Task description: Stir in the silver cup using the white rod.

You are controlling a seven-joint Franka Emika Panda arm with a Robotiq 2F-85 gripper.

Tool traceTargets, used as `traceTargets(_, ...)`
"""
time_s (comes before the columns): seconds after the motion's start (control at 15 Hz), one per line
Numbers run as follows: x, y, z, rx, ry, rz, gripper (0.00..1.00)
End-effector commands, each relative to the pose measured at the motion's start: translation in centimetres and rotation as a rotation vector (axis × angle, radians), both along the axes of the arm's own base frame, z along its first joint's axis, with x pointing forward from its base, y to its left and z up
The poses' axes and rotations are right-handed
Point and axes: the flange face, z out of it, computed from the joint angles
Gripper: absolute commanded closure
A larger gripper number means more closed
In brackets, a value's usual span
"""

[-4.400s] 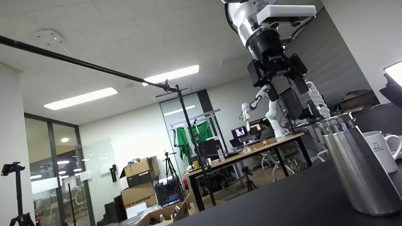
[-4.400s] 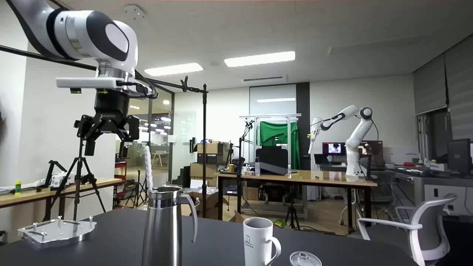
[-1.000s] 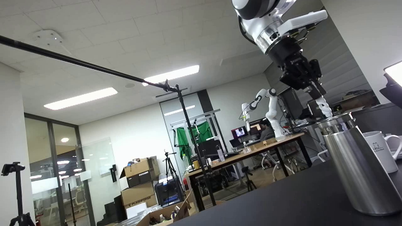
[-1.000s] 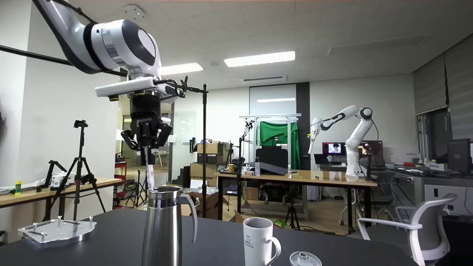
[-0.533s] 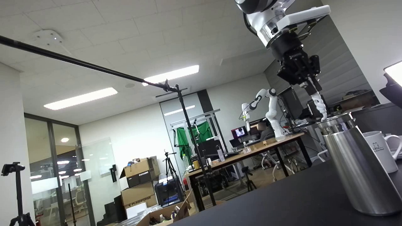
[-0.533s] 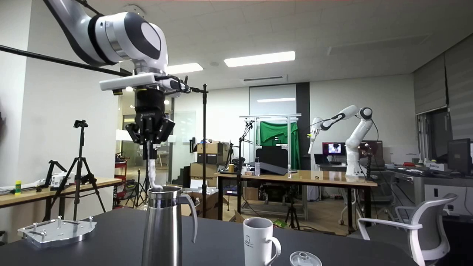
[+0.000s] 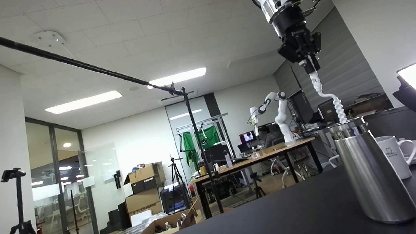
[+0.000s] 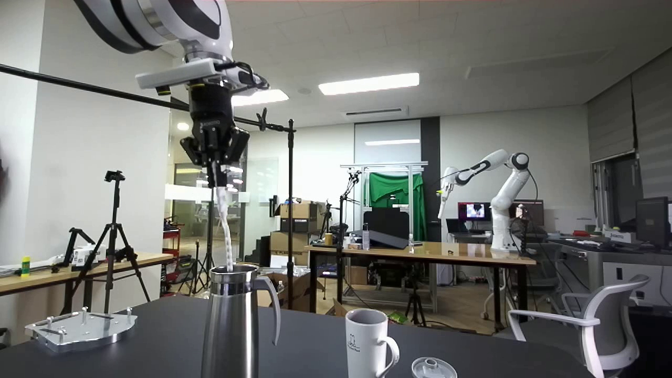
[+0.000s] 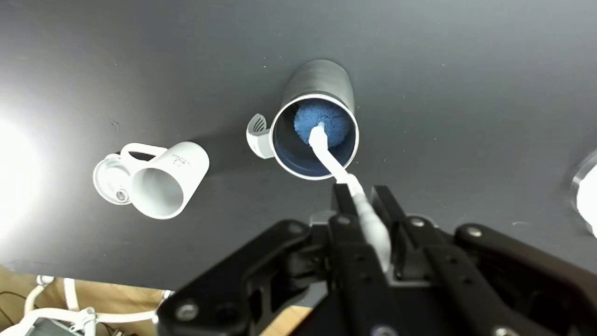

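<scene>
The silver cup (image 8: 231,325) stands upright on the dark table, its handle to one side. My gripper (image 8: 216,181) is above it, shut on the upper end of the white rod (image 8: 226,231). In an exterior view the rod (image 7: 328,95) shows a twisted shaft with a bend partway down, and its lower part goes through the rim of the cup (image 7: 370,172). Looking down in the wrist view, I see a blue brush-like head (image 9: 308,116) on the rod's end inside the cup. The rod's top lies between the fingers (image 9: 344,200).
A white handled mug (image 9: 161,186) stands on the handle side of the cup, with a white lid (image 9: 109,179) beside it. A metal plate with upright pegs (image 8: 79,333) lies on the same table (image 9: 443,70).
Several seconds ago the gripper was open, away from the rod. It has since shut on the rod and, over the last half second, risen, drawing more of the rod out of the cup.
</scene>
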Motion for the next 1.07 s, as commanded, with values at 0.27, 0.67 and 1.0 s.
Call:
traceTargets(0.27, 0.5, -1.9, -1.0, 0.059, -0.01, -0.043, 0.96)
traceTargets(0.67, 2.4, -1.9, -7.6, 0.076, 0.042, -0.054, 0.96)
traceTargets(1.0, 1.6, -1.5, -4.1, 0.039, 0.048, -0.03, 0.96)
